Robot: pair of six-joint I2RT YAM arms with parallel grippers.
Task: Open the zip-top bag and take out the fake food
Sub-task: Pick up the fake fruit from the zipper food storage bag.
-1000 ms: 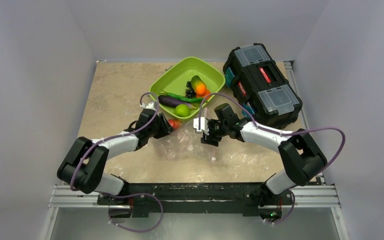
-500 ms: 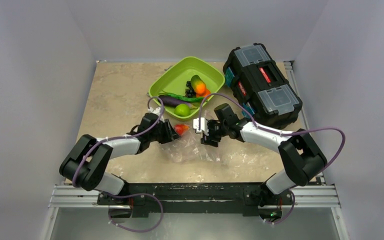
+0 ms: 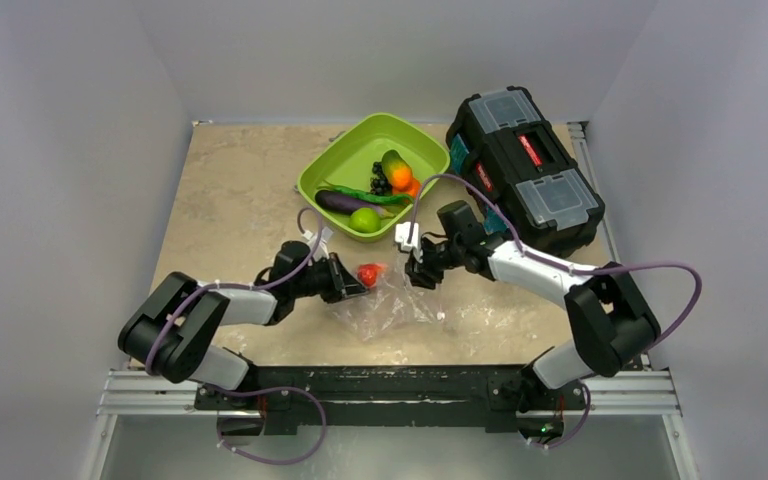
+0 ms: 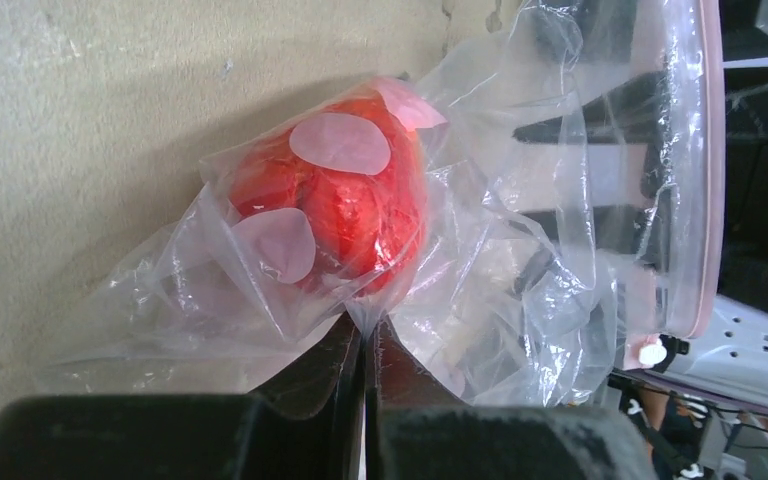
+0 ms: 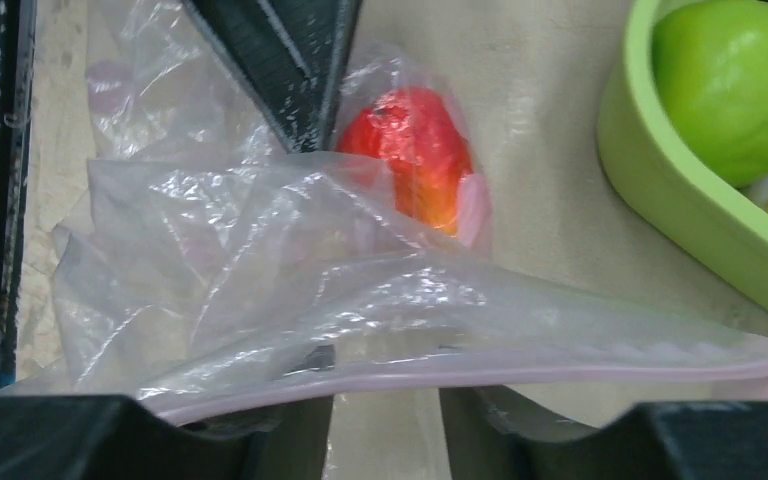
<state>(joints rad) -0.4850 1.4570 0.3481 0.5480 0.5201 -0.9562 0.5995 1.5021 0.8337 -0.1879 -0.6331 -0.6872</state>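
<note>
From above I count one bag [image 3: 392,305] on the table [image 3: 230,180], between the left gripper [image 3: 352,287] and the right gripper [image 3: 419,272]. One strawberry [image 3: 369,273] is inside it. Behind it are one tray [image 3: 355,140] and one toolbox [image 3: 525,170]. The tray's food overlaps, so I can't count it surely.

On the left wrist, the left gripper [image 4: 365,335] is pinched tight on a fold of bag [image 4: 520,280], just under the strawberry [image 4: 345,215]. The zip strip [image 4: 712,150] runs off frame.

On the right wrist, the right gripper [image 5: 385,420] has its jaws apart with the zip strip [image 5: 560,372] across them. It is not gripped yet. The tray [image 5: 680,225] and one lime [image 5: 735,80] are cut off.
</note>
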